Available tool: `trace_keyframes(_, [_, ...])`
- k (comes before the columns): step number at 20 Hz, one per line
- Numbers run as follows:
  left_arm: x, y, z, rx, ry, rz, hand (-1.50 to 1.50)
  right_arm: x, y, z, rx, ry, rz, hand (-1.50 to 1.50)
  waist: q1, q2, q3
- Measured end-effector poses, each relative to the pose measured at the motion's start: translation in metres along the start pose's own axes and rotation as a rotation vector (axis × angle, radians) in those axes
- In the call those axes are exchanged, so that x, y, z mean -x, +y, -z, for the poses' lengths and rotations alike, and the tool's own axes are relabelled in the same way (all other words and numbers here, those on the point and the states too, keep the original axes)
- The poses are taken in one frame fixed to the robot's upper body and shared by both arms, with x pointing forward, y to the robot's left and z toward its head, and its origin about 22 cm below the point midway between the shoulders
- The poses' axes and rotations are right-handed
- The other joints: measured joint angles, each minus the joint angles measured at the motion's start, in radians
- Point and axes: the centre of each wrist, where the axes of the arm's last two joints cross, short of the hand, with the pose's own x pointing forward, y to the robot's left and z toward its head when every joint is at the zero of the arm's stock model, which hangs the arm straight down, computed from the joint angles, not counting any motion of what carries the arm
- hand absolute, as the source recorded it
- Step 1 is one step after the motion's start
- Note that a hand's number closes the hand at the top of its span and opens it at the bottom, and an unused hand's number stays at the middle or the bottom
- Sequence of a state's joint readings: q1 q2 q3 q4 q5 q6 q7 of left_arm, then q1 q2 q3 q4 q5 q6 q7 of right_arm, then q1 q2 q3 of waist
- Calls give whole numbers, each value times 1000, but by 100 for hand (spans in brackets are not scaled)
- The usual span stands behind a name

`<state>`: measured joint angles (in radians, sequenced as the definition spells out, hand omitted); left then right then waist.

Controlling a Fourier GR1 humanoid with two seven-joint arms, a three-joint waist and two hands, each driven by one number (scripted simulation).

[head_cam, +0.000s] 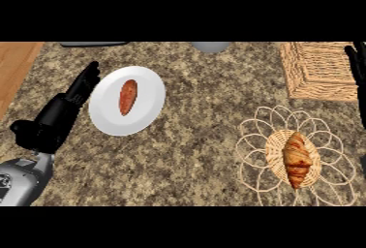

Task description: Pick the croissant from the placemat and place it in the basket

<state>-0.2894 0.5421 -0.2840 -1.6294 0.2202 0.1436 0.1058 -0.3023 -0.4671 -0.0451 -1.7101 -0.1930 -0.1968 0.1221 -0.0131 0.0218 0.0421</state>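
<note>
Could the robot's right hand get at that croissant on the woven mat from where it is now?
Probably yes. The right hand shows only as fingers at the right edge, beside the basket. The croissant lies uncovered on the placemat below it, and nothing stands between them.

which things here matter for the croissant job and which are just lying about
Job: croissant, woven placemat under it, wicker basket, right robot hand.

Lying about: white plate with a sausage, grey bowl, left robot hand resting open.
</note>
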Motion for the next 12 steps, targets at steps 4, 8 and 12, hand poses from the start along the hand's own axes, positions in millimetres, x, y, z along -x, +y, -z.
trace_keyframes(4, [14, 8, -1, -62, 86, -21, 0, 10, -15, 13, -96, 9, 13, 150, 23, -7, -25])
trace_keyframes(8, [34, 17, -5, -140, 189, -82, 0, 9, -16, 20, -380, -20, -121, -150, 62, 3, -38])
trace_keyframes(12, [50, 20, -10, -175, 271, -134, 0, 27, 17, -2, -668, -81, -323, -150, 67, 0, -41])
